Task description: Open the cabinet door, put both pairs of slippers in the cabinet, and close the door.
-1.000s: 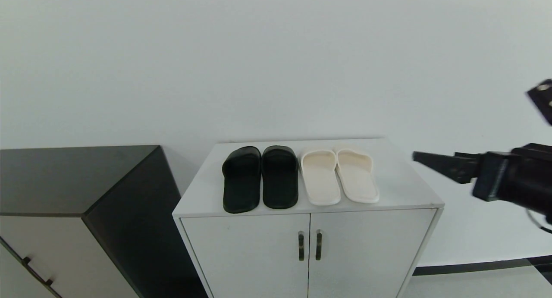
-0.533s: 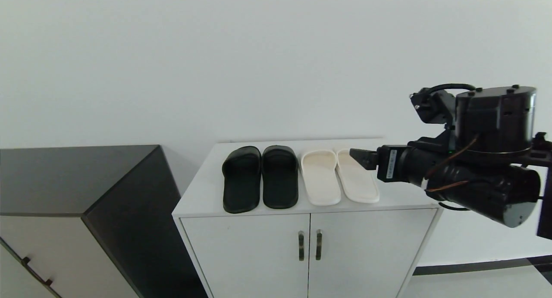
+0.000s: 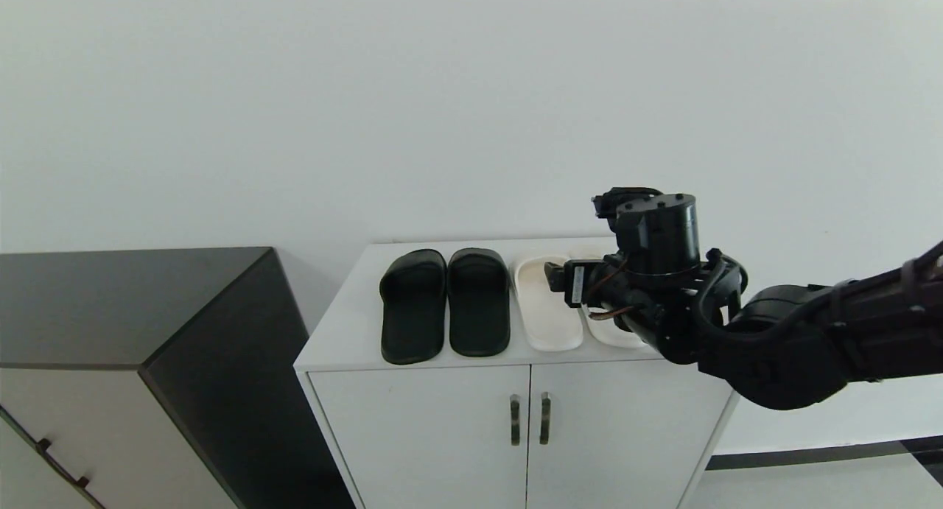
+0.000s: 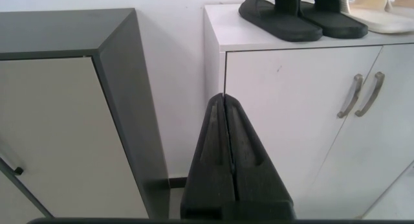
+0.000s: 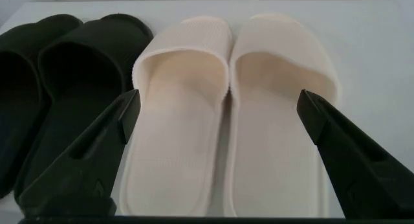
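The white cabinet (image 3: 420, 428) stands with both doors shut, its two handles (image 3: 529, 419) side by side at the middle. On its top lie a black pair of slippers (image 3: 446, 304) and, to their right, a white pair of slippers (image 3: 545, 310). My right gripper (image 3: 558, 279) hovers just above the white pair, partly hiding the right slipper. In the right wrist view that gripper (image 5: 218, 104) is open wide, its fingers (image 5: 97, 166) spanning both white slippers (image 5: 233, 120). My left gripper (image 4: 224, 101) is shut, low and left of the cabinet front (image 4: 291, 120).
A dark-topped cabinet (image 3: 132, 303) with a pale front stands close to the left of the white one. A plain white wall runs behind both. To the right of the white cabinet lies open floor with a dark skirting strip (image 3: 810, 456).
My right arm has swung in from the right edge to the left, and its gripper now sits over the white slippers. The slippers and the cabinet doors have not moved.
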{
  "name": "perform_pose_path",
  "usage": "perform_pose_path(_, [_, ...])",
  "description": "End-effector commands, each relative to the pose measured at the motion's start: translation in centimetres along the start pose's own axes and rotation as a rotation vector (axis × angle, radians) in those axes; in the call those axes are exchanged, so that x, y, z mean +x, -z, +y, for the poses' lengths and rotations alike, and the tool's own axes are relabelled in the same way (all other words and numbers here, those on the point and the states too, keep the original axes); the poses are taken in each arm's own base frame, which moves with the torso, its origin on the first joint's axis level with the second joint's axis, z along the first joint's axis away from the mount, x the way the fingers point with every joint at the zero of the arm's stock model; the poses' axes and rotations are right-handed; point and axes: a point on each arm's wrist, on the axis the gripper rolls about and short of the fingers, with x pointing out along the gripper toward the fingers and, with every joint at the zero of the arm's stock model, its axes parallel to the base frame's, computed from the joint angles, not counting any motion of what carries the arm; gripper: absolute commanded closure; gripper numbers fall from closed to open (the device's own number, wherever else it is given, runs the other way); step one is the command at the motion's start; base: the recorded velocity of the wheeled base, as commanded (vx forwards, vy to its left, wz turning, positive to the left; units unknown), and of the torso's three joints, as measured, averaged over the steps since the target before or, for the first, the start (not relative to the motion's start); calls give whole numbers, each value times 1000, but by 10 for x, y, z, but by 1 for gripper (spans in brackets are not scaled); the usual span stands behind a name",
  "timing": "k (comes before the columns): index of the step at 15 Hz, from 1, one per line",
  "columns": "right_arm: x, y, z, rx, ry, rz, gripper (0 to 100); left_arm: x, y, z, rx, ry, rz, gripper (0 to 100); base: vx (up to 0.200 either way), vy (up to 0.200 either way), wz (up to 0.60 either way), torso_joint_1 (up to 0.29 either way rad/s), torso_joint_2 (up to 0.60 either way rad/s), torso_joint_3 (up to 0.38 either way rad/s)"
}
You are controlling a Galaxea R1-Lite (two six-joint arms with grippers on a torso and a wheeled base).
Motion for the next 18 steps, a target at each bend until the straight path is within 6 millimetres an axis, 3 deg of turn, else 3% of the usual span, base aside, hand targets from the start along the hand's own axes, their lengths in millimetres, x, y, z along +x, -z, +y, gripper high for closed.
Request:
perform_pose_path(1, [23, 14, 4, -15, 19, 29, 0, 0, 0, 0, 0, 0, 2, 100, 0, 0, 0, 0, 0, 0])
perform_pose_path(18, [100, 24, -5, -33, 80, 1, 0, 0, 0, 0, 0, 0, 0, 100, 0, 0, 0, 0, 0, 0])
